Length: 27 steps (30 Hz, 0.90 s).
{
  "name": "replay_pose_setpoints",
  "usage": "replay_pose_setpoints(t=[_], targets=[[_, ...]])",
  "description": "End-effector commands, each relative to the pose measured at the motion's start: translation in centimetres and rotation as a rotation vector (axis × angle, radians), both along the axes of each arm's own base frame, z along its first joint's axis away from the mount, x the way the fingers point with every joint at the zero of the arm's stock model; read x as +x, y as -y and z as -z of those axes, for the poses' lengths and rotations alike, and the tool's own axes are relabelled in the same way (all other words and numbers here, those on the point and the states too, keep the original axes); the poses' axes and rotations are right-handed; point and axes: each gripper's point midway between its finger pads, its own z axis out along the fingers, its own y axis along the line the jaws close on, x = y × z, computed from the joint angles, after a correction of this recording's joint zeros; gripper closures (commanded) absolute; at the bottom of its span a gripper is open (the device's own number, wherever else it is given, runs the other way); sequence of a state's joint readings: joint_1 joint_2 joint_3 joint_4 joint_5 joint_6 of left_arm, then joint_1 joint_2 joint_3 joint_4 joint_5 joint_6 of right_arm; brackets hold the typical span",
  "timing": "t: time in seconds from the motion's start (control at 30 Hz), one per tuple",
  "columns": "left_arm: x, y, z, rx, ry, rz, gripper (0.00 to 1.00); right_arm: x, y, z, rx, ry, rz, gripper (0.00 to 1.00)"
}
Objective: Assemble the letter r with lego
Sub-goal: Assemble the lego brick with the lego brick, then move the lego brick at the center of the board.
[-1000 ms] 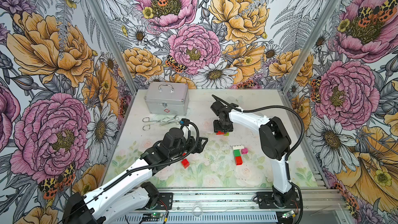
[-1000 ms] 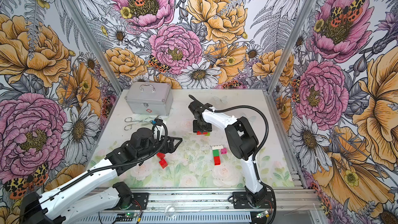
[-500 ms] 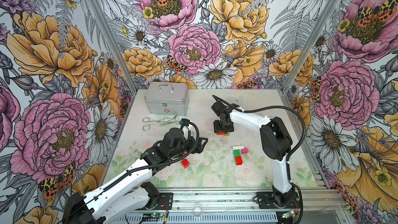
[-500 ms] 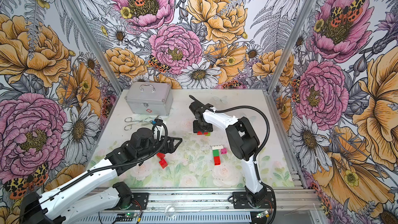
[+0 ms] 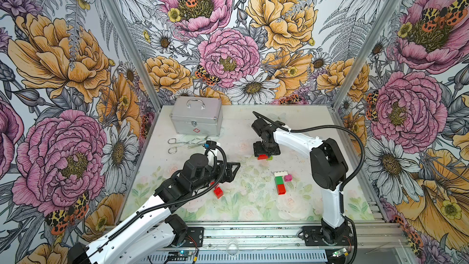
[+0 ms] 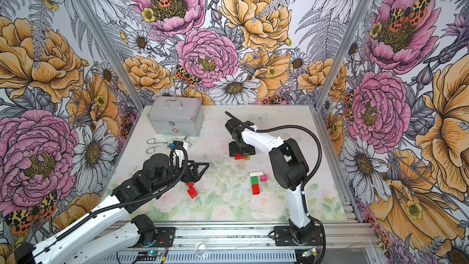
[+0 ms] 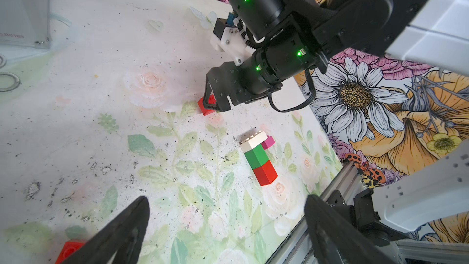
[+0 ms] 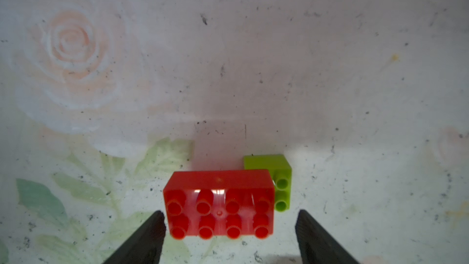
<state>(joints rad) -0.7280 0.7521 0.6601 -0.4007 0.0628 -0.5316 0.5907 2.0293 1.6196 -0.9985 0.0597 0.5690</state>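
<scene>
Two released fingers of your right end effector straddle the red eight-stud brick, mid-frame in both top views, long axis spanning the gap.

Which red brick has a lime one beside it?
The red brick between the right gripper's open fingers. The lime brick sits beside it; other reds have none.
</scene>
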Motion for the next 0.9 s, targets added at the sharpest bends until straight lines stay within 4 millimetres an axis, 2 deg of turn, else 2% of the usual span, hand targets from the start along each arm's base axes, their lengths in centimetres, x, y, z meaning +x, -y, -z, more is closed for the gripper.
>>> replay_pose_setpoints(t=[0.0, 0.1, 0.2, 0.33, 0.43, 0.63, 0.73, 0.87], targets=[[0.0, -1.4, 0.4, 0.026, -0.002, -0.048, 0.03, 0.4, -0.3, -4.2, 0.03, 0.096, -0.021, 0.17], [-0.2, -2.3, 0.8, 0.03, -0.021, -0.081, 0.02, 0.0, -0.8, -5.4, 0.049, 0.114, -0.028, 0.17], [-0.5, -3.4, 2.2, 0.046, -0.068, -0.133, 0.02, -1.1, -1.8, -6.6, 0.067, 0.13, -0.056, 0.17], [-1.0, -5.0, 5.5, 0.085, -0.187, -0.228, 0.04, -2.6, -3.1, -7.2, 0.096, 0.128, -0.085, 0.19], [-1.7, -5.8, 8.3, 0.132, -0.265, -0.281, 0.04, -3.4, -2.9, -7.0, 0.087, 0.125, -0.092, 0.19], [-2.2, -6.8, 11.7, 0.258, -0.338, -0.335, 0.07, -4.7, -2.2, -6.5, 0.081, 0.119, -0.112, 0.2], [-2.2, -6.8, 12.9, 0.324, -0.369, -0.337, 0.08, -5.4, -1.7, -6.3, 0.087, 0.117, -0.124, 0.2], [-1.3, -7.5, 13.4, 0.398, -0.364, -0.36, 0.09, -5.8, -1.2, -5.8, 0.101, 0.113, -0.129, 0.2]])
